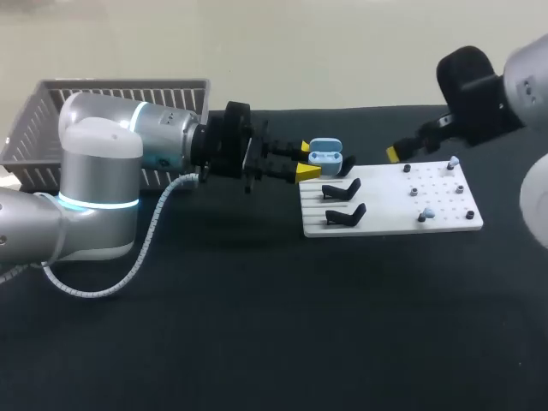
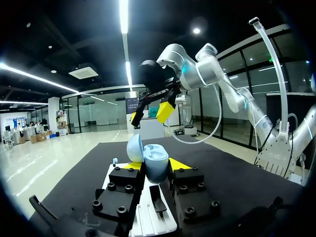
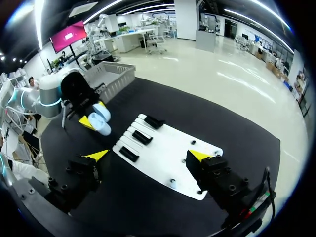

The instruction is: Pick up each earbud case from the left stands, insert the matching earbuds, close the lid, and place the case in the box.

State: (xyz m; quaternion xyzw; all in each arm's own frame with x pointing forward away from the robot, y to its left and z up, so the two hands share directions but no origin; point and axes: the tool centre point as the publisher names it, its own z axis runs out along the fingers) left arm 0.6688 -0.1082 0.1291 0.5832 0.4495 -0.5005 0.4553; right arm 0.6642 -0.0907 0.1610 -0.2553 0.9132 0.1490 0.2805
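My left gripper is shut on a light blue earbud case, held just above the left edge of the white board with its lid open. In the left wrist view the case sits between the yellow tips, its lid tipped back. Black stands on the board hold nothing. Two small earbuds rest on the board's right part. My right gripper hangs open, high over the board, holding nothing. From there the case shows beyond the stands.
A grey mesh basket stands at the back left, behind my left arm; it also shows in the right wrist view. Black cloth covers the table. Small black pegs dot the board's right half.
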